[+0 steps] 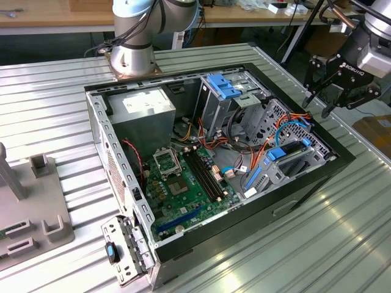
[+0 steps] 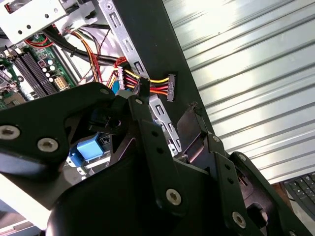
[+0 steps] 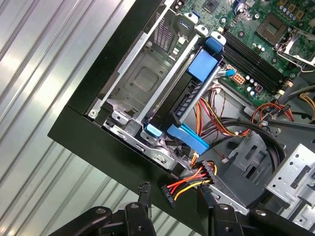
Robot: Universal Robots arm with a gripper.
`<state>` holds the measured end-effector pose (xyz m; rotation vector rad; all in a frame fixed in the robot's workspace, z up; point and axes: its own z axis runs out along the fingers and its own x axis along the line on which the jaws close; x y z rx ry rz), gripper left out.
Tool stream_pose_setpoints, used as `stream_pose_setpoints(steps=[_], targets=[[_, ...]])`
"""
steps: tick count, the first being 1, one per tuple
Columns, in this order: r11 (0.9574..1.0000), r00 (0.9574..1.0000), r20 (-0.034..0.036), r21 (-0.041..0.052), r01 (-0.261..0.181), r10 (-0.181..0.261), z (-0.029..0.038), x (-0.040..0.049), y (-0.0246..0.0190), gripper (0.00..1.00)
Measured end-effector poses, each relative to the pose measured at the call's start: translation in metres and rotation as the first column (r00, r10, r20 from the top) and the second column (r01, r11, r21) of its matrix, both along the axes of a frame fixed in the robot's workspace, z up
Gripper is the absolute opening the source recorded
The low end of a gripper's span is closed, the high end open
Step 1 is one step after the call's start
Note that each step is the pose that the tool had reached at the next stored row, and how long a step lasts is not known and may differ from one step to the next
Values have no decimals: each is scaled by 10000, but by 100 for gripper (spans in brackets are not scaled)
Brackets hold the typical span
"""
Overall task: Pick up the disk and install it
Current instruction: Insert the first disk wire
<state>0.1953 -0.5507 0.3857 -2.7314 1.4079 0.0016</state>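
Our end effector (image 1: 317, 102), partly open and empty, hovers above the computer case (image 1: 305, 195) rim; the disk (image 3: 193, 86) slants inside.

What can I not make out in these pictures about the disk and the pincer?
1. First wrist view: the disk lies in the drive bay, which hides its lower side; whether it is fully seated cannot be told.
2. Exterior view: cables run beside and behind the disk.
3. Second wrist view: the pincer hides most of the bay with its own black body.
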Motion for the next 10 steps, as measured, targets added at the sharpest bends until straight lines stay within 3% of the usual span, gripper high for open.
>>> stream_pose_setpoints(steps=[10], targets=[[10000, 10000, 0, -1, -1, 1, -5, 26, 1, 50]])
